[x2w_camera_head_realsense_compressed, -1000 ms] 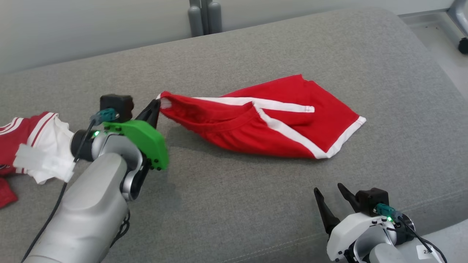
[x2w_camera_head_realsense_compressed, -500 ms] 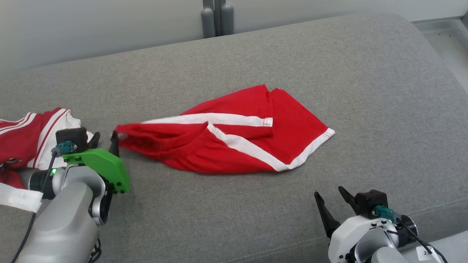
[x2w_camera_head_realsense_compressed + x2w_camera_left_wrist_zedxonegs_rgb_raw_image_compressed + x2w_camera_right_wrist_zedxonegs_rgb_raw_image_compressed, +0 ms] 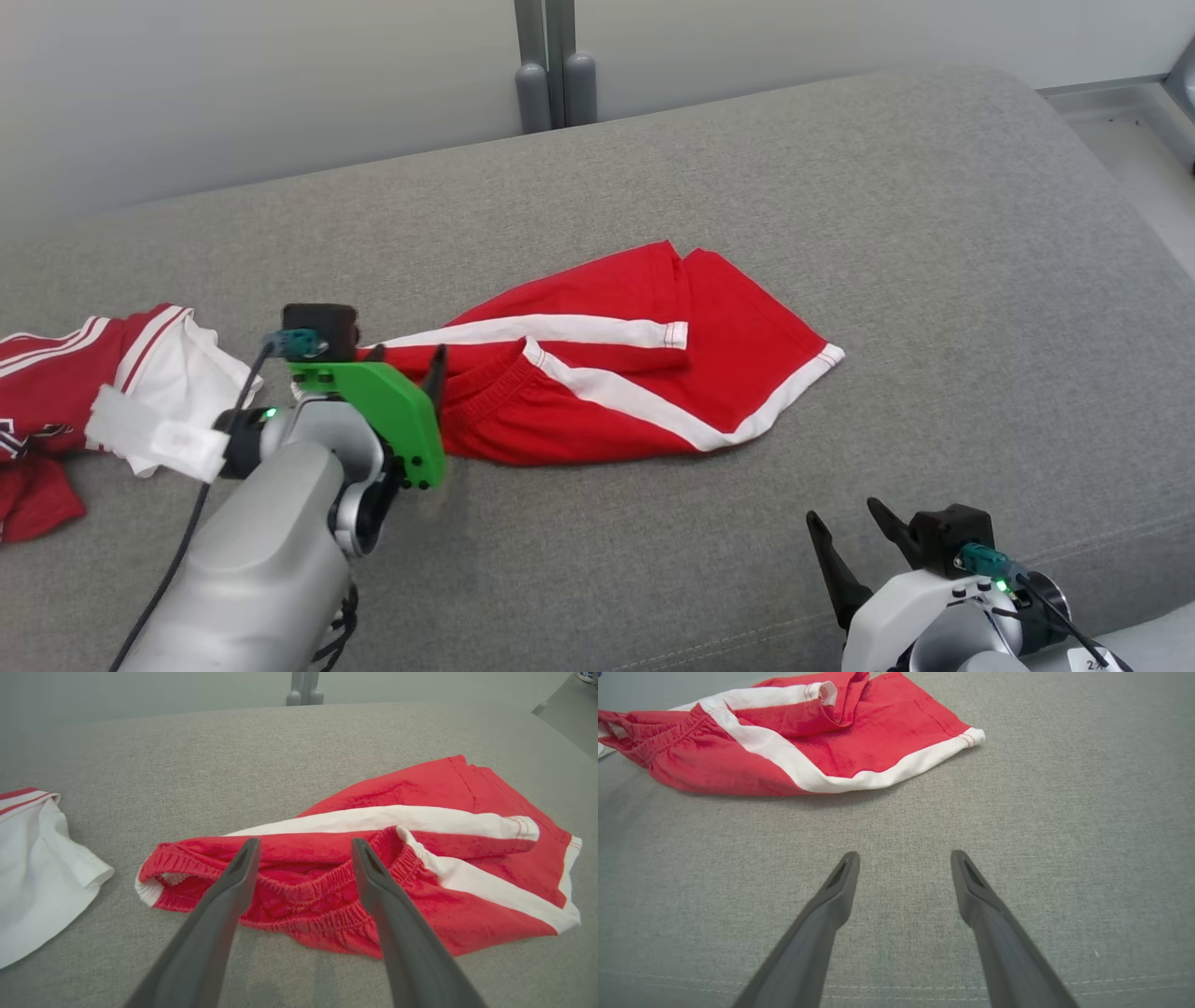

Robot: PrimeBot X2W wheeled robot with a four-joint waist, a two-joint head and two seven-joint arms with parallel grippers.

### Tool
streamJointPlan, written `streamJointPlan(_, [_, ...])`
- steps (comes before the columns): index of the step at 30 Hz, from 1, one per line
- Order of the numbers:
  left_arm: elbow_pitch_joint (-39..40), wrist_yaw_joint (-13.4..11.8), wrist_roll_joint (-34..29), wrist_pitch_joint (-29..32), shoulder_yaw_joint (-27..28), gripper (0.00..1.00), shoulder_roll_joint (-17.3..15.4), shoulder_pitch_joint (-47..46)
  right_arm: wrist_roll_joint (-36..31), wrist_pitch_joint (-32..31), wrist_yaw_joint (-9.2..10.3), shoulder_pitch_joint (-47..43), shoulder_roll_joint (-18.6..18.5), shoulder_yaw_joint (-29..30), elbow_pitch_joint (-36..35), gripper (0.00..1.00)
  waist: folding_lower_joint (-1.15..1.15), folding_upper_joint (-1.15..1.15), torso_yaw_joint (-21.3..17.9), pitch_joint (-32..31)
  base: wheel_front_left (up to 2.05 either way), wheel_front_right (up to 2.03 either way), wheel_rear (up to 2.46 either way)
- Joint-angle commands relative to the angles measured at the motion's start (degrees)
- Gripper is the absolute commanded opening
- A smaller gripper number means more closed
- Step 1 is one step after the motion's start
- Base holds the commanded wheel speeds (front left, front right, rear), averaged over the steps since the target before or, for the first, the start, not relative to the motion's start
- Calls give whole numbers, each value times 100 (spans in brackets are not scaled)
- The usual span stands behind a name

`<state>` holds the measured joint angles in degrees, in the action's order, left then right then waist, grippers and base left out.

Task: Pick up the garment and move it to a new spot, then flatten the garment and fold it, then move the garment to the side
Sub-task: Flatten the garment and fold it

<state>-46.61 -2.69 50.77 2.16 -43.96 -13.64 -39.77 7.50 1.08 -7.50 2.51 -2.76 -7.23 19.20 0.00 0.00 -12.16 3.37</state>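
Observation:
The garment (image 3: 616, 383) is a pair of red shorts with white stripes, lying crumpled on the grey cushion (image 3: 747, 187). Its elastic waistband faces my left gripper (image 3: 406, 353). That gripper is open, its two fingers hovering over the waistband with nothing pinched. In the left wrist view the garment (image 3: 373, 858) spreads to the right behind the open left gripper (image 3: 303, 843). My right gripper (image 3: 848, 521) stands open near the cushion's front edge, apart from the shorts. The right wrist view has the garment (image 3: 794, 742) at upper left, well beyond the open right gripper (image 3: 903, 856).
A second red and white garment (image 3: 84, 392) lies bunched at the cushion's left end, its white part (image 3: 32, 872) at the left of the left wrist view. A pale wall with grey posts (image 3: 555, 84) stands behind. Floor shows at the far right (image 3: 1139, 149).
My left gripper was shut on the waistband and pulling it; it has opened and let the shorts go, and now hangs over the waistband. The camera shifted. The right gripper stayed put.

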Motion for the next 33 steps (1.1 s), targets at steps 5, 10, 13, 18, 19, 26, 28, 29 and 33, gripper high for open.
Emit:
streamJointPlan(5, [215, -23, -37, 442, -222, 100, 214, -184, 94, 23, 2, 10, -10, -13, -18, 100, 0, 0, -246, 21, 0, 0, 0])
streamJointPlan(10, [203, -221, -134, 773, -355, 100, 288, -328, 130, 78, 2, 88, -10, -3, 8, 100, 0, 0, -537, 185, 0, 0, 0])
streamJointPlan(13, [132, -314, -210, 848, -405, 100, 241, -408, 190, 127, 2, 132, -9, -34, 50, 100, 0, 0, -697, 301, 0, 0, 0])
streamJointPlan(18, [33, -362, -191, 942, -423, 100, 222, -424, 257, 222, 2, 213, -8, -49, 132, 100, 0, 0, -894, 396, 0, 0, 0])
streamJointPlan(19, [1, -389, -199, 962, -432, 100, 207, -420, 258, 233, 2, 237, -9, -51, 149, 100, 0, 0, -921, 405, 0, 0, 0])
streamJointPlan(26, [-209, -446, -226, 1010, -487, 98, 211, -432, 310, 312, 2, 313, -9, -54, 264, 100, 0, 0, -996, 417, 0, 0, 0])
streamJointPlan(28, [-235, -415, -240, 966, -503, 2, 222, -450, 317, 331, 2, 341, -9, -42, 293, 100, 0, 0, -977, 415, 0, 0, 0])
streamJointPlan(29, [-242, -388, -234, 954, -513, 0, 226, -449, 322, 340, 2, 343, -9, -35, 306, 100, 0, 0, -961, 412, 0, 0, 0])
streamJointPlan(33, [-252, -286, -177, 909, -520, 0, 260, -402, 326, 379, 2, 349, -9, -7, 362, 100, 0, 0, -844, 390, 0, 0, 0])
